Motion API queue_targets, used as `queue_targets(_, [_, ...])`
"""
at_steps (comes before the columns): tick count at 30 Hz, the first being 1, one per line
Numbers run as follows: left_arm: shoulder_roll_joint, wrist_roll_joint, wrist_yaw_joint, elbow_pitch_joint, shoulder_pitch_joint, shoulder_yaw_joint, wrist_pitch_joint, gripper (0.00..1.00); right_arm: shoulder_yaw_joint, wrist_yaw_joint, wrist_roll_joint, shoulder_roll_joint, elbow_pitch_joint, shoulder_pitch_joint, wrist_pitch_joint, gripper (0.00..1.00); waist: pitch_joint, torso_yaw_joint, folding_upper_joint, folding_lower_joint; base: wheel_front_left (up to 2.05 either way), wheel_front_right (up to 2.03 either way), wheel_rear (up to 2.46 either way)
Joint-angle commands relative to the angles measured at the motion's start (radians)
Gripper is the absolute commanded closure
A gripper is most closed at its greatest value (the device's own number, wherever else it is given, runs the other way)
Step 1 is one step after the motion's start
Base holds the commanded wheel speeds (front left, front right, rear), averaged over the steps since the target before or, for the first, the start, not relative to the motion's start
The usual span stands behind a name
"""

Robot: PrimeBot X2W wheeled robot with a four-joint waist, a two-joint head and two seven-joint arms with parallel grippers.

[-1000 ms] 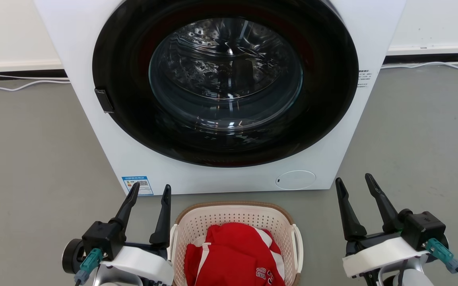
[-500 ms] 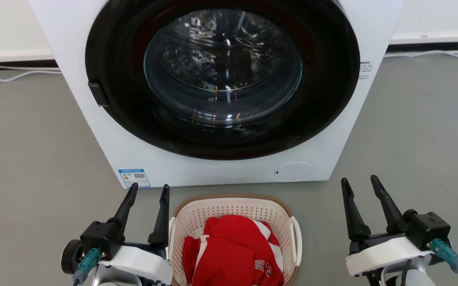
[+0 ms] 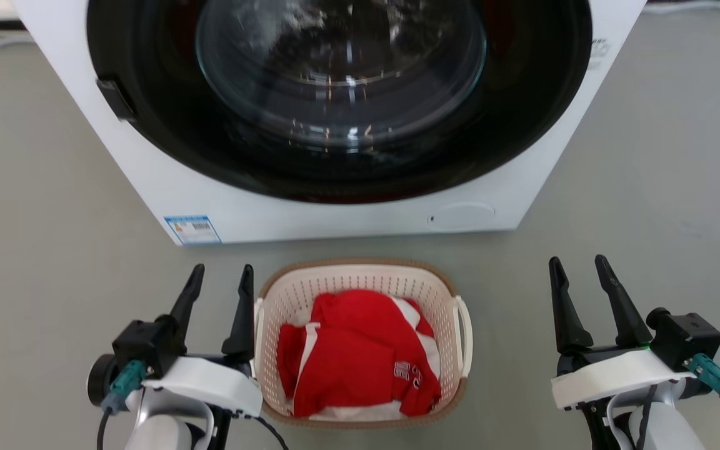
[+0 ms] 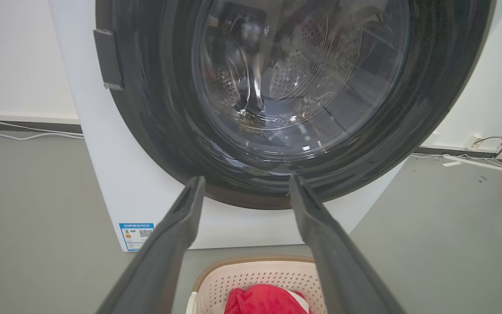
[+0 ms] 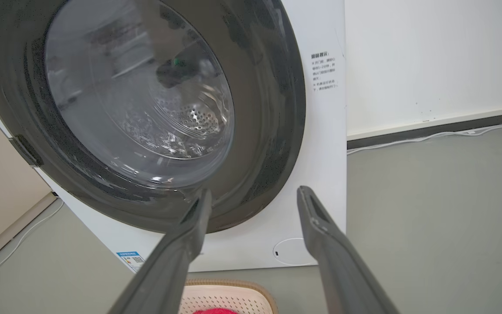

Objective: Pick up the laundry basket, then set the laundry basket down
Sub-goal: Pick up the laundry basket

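Observation:
The laundry basket (image 3: pixel 360 281) is cream-white and perforated with a brown rim and white loop handles. It sits on the grey floor in front of the washing machine, holding a red and white garment (image 3: pixel 354 353). My left gripper (image 3: pixel 221 279) stands open just left of the basket, its inner finger close to the left handle. My right gripper (image 3: pixel 579 270) is open too, well off to the basket's right. The basket's far rim (image 4: pixel 255 261) shows below the left wrist fingers, and a corner (image 5: pixel 229 285) shows at the bottom of the right wrist view.
A white front-loading washing machine (image 3: pixel 335 212) with a dark round glass door (image 3: pixel 341 69) stands right behind the basket. Grey floor (image 3: pixel 54 219) spreads to both sides. White cables (image 5: pixel 429 136) run along the wall's base at the right.
The head view has tilted down, so the machine and basket sit higher in it and the whole basket shows. Both grippers stay open at either side of the basket.

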Motion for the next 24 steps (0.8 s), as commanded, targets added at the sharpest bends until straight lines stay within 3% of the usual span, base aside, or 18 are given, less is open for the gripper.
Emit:
queue_targets(1, [0.010, -0.004, -0.005, -0.011, -0.051, 0.038, -0.006, 0.00, 0.019, 0.007, 0.009, -0.004, -0.006, -0.037, -0.014, 0.00, 0.042, -0.004, -0.0001, 0.0000, 0.00, 0.00, 0.00])
queue_targets(24, [0.010, -0.049, -0.050, 0.319, -0.325, 0.102, -0.006, 0.00, 0.043, 0.007, 0.083, -0.039, 0.279, -0.261, -0.014, 0.00, 0.407, 0.037, -0.0001, 0.0000, 0.00, 0.00, 0.00])
